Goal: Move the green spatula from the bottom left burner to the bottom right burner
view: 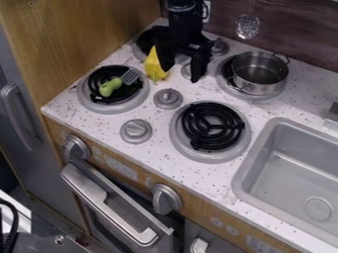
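Where the green spatula lies, coil burner, speckled counter, wooden panel.

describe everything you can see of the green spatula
The green spatula has a short, rounded light green handle, smooth like plastic, and a grey slotted head; whether that is metal or plastic I can't tell. It lies across the black coils of the bottom left burner, head towards the yellow object but apart from it. Only the burner appears to touch it.
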Available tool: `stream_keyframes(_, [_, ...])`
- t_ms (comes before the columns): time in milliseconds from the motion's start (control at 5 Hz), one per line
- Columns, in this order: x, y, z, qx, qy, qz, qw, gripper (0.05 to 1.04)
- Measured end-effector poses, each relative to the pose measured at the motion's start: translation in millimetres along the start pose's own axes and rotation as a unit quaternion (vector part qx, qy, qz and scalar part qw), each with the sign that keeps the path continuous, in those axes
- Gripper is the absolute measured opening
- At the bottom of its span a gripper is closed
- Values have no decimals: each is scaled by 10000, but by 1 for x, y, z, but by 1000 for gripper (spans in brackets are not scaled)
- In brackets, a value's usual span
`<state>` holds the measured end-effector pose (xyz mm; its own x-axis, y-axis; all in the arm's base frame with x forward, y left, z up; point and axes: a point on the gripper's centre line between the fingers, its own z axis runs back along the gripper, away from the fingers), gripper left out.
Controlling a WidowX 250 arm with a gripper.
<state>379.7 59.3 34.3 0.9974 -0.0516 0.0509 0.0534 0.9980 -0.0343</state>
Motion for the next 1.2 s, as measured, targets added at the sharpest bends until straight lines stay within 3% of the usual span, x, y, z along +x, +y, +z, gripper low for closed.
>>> stream_keyframes(200, [-7, 0, -18, -60, 261, 19, 9996, 999])
stream_keyframes(400, [-8, 17, -19, -84, 323, 212, 9992, 999])
stream_keyframes(1000, [-24, 118, -17, 475, 415, 885, 9941, 999])
stream_keyframes(1200, [-41, 136, -35, 514, 519, 1068, 9916, 999])
